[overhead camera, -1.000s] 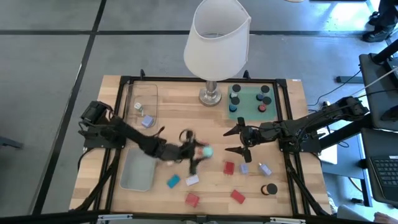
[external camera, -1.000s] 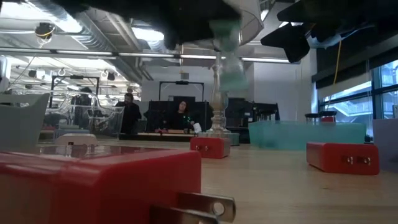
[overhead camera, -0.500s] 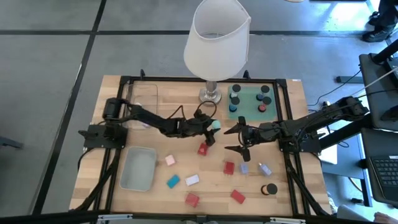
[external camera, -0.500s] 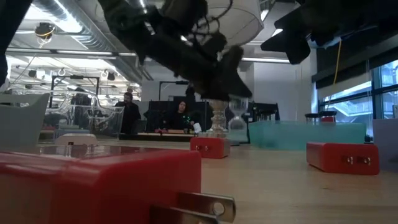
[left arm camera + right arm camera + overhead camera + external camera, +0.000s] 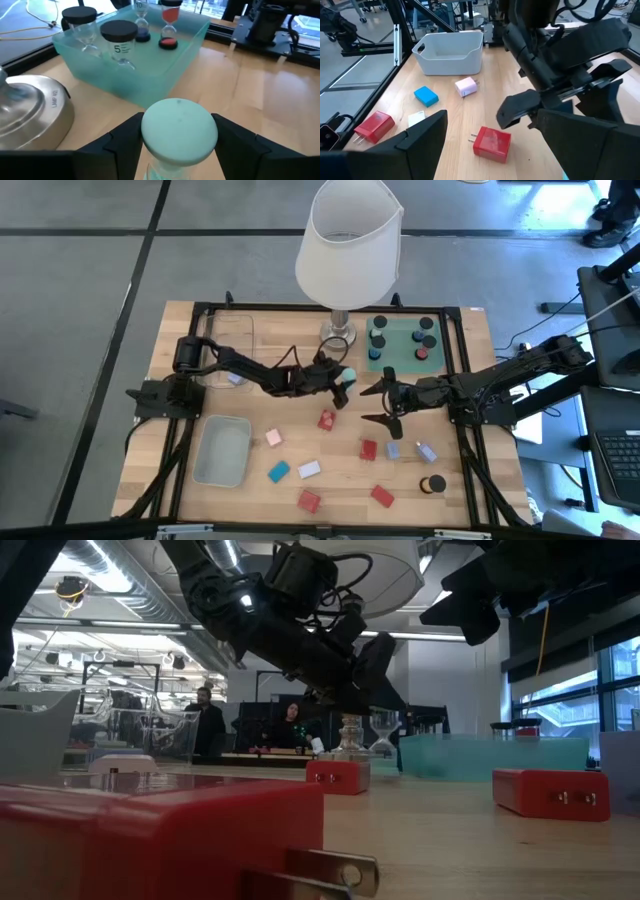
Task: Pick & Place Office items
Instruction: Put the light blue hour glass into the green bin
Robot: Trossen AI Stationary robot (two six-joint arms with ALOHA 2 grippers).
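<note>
High view shows our left gripper (image 5: 345, 377) clamped on a mint-capped hourglass (image 5: 348, 375) near the teal tray (image 5: 400, 338); right gripper (image 5: 383, 403) hangs wide, empty. We reckon most's left: red plug blocks (image 5: 326, 420) scattered

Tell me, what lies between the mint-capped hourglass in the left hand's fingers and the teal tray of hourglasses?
Only bare table separates the mint-capped hourglass and the teal tray, as the left wrist view shows.
</note>
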